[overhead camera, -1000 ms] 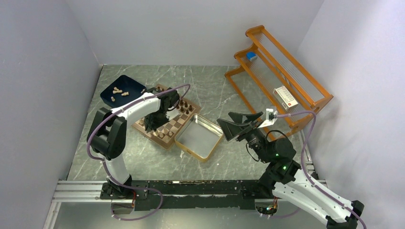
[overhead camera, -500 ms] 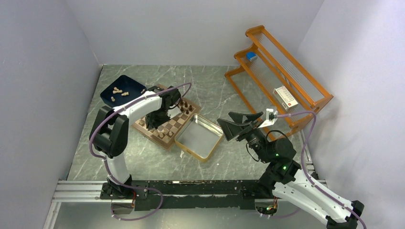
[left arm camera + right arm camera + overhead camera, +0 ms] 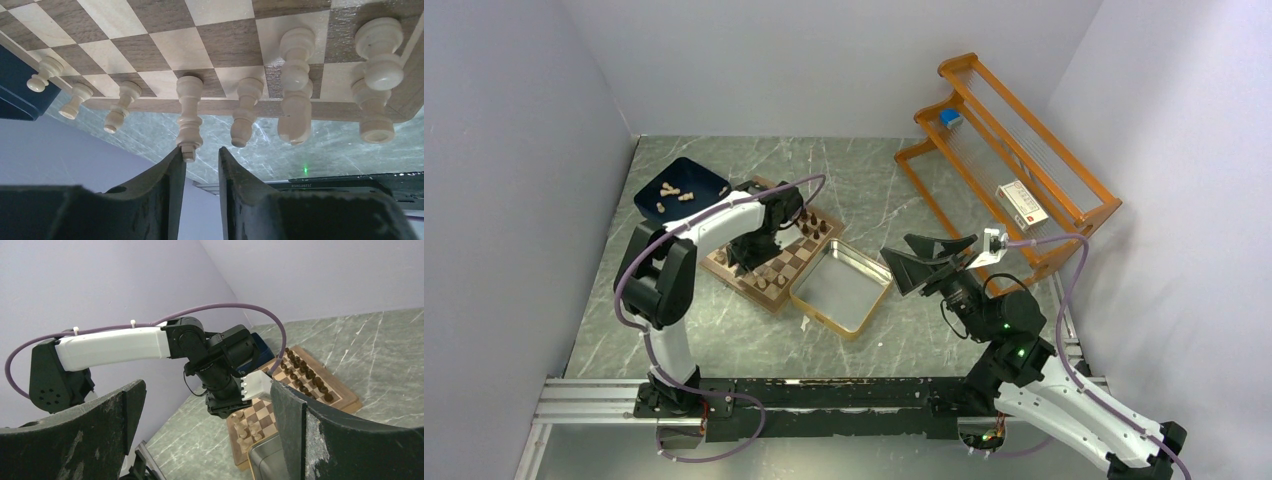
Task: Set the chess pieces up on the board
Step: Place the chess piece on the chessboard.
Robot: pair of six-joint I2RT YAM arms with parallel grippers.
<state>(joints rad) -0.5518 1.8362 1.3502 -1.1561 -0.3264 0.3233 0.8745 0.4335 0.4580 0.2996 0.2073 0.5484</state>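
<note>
Where the left gripper (image 3: 200, 151) hangs low over the board (image 3: 220, 42), its fingers stand narrowly parted, holding nothing; tall pale piece (image 3: 189, 117) just beside one fingertip, contact uncertain. Item, pale chess pieces (image 3: 295, 85): upright in a row along the board's edge. Item, dark pieces (image 3: 303, 374): two rows, opposite edge. Item, right gripper (image 3: 207, 390): raised beside the silver tin (image 3: 842, 288), spread wide, empty. Item, navy tray (image 3: 686, 172): loose pale pieces inside

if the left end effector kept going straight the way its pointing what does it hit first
Most likely the tall pale piece standing on the board: its top sits at the narrowly parted tips of the left end effector. Depth is unclear; the board lies behind it.
</note>
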